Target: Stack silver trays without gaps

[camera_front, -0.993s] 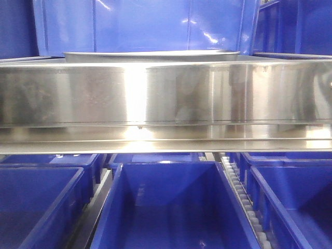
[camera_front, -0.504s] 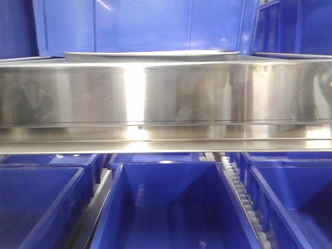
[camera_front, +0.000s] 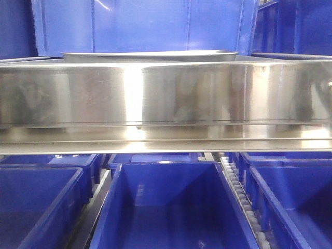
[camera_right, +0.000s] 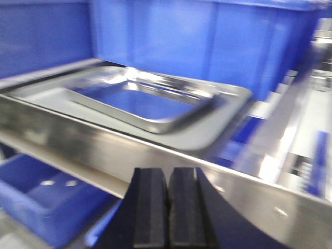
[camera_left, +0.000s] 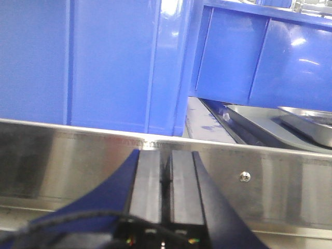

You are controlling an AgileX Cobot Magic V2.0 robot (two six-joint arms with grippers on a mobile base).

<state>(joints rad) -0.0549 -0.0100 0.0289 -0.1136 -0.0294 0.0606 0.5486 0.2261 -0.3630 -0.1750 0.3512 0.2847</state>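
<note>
Both tools, left [camera_left: 166, 179] and right [camera_right: 167, 205], are seen pressed closed and empty near the shiny rectangular steel trays [camera_right: 150, 101], whose rims could be struck.

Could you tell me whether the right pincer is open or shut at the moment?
Shut. In the right wrist view, the right pincer has its two black pads pressed together with nothing between them, short of the tray.

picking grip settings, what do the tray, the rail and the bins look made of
Tray: apparently polished steel; it mirrors the blue behind it.
Rail: brushed sheet metal, likely steel, with blurry glare bands.
Bins: glossy blue moulded plastic, judging by ribbed walls and soft highlights.
</note>
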